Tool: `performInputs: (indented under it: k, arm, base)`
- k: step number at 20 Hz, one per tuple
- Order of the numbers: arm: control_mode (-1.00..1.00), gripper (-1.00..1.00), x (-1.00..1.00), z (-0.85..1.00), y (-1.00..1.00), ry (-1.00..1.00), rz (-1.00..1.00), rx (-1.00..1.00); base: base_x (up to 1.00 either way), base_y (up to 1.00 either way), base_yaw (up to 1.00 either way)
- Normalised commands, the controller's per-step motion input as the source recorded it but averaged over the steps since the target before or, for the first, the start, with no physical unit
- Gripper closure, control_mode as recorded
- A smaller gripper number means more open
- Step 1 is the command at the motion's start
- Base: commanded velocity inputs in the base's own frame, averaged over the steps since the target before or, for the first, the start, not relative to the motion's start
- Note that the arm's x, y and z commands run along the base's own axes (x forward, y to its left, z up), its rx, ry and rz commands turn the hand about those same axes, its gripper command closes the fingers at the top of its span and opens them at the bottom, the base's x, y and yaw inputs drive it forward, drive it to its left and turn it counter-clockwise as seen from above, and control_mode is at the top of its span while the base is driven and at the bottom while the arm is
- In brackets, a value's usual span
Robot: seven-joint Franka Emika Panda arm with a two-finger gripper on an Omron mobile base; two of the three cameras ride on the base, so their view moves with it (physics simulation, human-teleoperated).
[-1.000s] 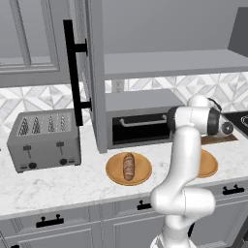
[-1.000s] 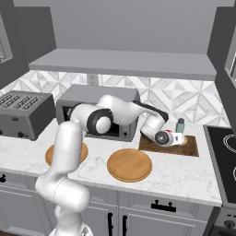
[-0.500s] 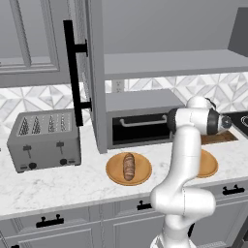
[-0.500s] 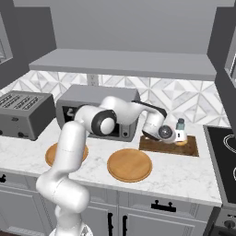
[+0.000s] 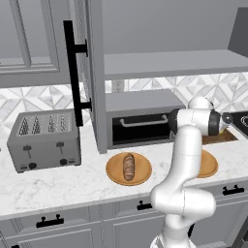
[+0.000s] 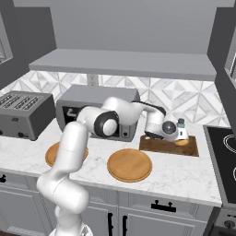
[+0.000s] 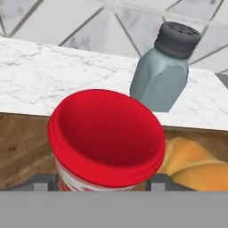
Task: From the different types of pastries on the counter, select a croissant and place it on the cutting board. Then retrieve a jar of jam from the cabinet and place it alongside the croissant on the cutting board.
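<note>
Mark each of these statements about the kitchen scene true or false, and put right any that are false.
1. The jar of jam has a red lid. True.
2. The croissant lies on a round wooden plate. False: it lies on the cutting board, beside the jar.
3. A dark brown loaf rests on a round plate. True.
4. The grey-blue shaker stands on the cutting board. False: it stands on the counter behind the board.
5. The toaster is at the right end of the counter. False: it sits at the left.
</note>
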Motion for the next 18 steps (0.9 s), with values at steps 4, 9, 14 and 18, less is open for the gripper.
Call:
performInputs:
  k: [4,9,14,18]
  arm:
    - [-1.00,-1.00,0.00,-0.45,0.00,0.00,0.00,0.00]
    - [-1.00,-1.00,0.00,-0.34,0.00,0.00,0.00,0.00]
    - [-1.00,-1.00,-0.36,0.13,0.03,-0.02,0.03,-0.03]
    - [-1.00,-1.00,-0.60,0.89,0.01,-0.01,0.04,-0.11]
  base:
    - [0.00,0.00,0.00]
    - [0.00,0.00,0.00]
    - [0.00,0.00,0.00]
    - [0.00,0.00,0.00]
